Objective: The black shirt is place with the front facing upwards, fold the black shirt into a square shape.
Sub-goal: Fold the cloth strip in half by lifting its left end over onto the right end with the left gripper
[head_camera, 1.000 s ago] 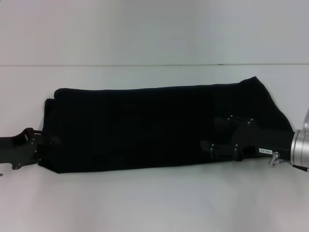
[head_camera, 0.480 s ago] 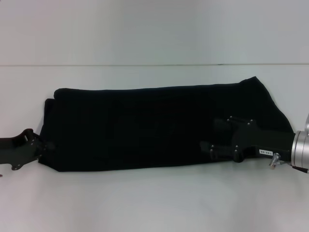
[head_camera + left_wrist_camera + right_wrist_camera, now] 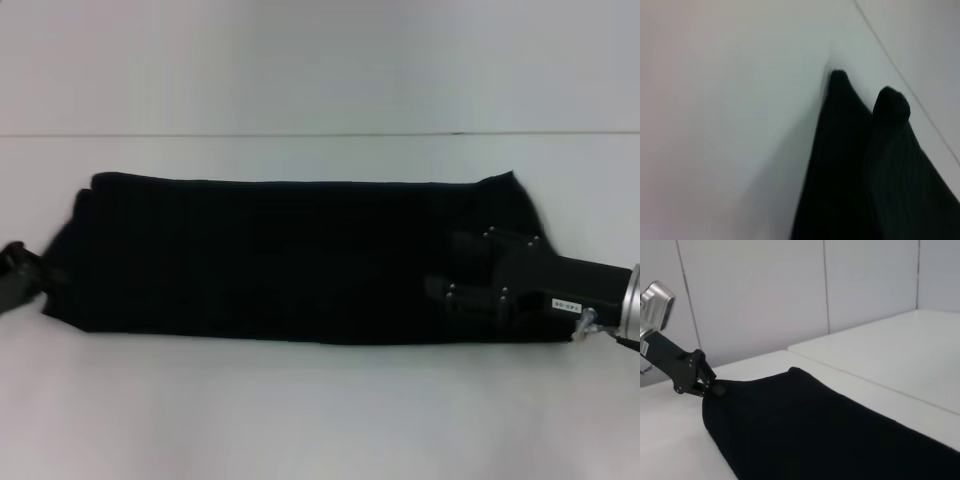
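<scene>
The black shirt [image 3: 280, 260] lies folded into a long band across the white table, its lettering hidden. My left gripper [image 3: 18, 276] is at the far left edge of the head view, against the shirt's left end. In the right wrist view that left gripper [image 3: 714, 388] is shut on the corner of the shirt [image 3: 815, 435]. The left wrist view shows only the shirt's end [image 3: 850, 165] on the table. My right gripper [image 3: 440, 292] reaches in from the right, low over the shirt's right part, black on black.
The white table [image 3: 320, 410] has bare room in front of and behind the shirt. A seam line [image 3: 320, 134] runs across the back. White wall panels [image 3: 765, 295] stand beyond the table.
The left gripper has moved left, almost out of the head view, dragging the shirt's left end with it. The band is about as long as before, and its right end has slid left.
</scene>
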Motion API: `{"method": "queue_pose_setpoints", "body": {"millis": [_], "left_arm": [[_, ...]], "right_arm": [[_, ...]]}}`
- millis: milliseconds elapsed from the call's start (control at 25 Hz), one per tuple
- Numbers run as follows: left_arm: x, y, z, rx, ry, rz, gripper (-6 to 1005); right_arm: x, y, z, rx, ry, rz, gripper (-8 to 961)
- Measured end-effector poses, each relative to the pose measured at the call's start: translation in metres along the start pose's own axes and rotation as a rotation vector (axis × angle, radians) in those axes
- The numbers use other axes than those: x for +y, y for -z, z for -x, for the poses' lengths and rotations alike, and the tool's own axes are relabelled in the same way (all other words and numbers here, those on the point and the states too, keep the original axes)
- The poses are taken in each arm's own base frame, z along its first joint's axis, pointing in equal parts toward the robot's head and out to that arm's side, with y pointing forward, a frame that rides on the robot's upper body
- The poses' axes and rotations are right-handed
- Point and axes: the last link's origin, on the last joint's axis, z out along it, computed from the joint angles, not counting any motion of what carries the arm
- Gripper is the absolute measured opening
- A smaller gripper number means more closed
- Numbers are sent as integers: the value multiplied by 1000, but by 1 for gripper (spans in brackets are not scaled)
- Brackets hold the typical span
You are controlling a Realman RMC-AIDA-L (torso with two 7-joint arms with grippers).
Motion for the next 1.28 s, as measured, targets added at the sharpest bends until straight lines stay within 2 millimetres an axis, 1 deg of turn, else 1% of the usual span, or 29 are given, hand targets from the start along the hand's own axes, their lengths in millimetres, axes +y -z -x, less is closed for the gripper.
{"method": "queue_pose_setpoints", "body": {"millis": [240, 360, 520, 600, 640, 720, 840, 960, 1040, 1080, 1120, 1200, 1240, 1280], "left_arm": [[-7, 23, -32, 107, -24, -63, 30], [-10, 34, -43, 140, -31, -78, 29], [-8, 42, -45, 147, -28, -47, 29], [-1, 42, -45, 135, -41, -13, 29], [5, 41, -45, 127, -49, 15, 30], [22, 38, -44, 102, -74, 79, 30], [57, 32, -43, 62, -127, 184, 30], [98, 21, -40, 23, -193, 279, 30], [127, 8, -34, -22, -241, 331, 30], [154, -9, -23, -74, -288, 373, 30], [154, -9, -23, -74, -288, 373, 30], [184, -32, -3, -139, -343, 421, 30], [195, -41, 6, -160, -364, 439, 30], [206, -52, 20, -192, -386, 459, 30]], "right_arm": [[-5, 11, -4, -15, -25, -36, 850], [-6, 18, -10, -12, -51, -58, 850], [-5, 26, -20, -5, -80, -87, 850], [-4, 28, -24, -1, -89, -94, 850], [-4, 29, -25, 1, -93, -96, 850], [-3, 29, -27, 3, -99, -99, 850], [0, 32, -32, 5, -110, -103, 850], [2, 34, -36, 6, -122, -105, 850], [4, 36, -39, 5, -137, -108, 850], [5, 38, -40, 5, -144, -111, 850], [5, 39, -42, 4, -152, -115, 850], [7, 41, -45, 0, -169, -121, 850], [8, 42, -47, -5, -183, -126, 850], [8, 43, -48, -7, -188, -127, 850]]}}
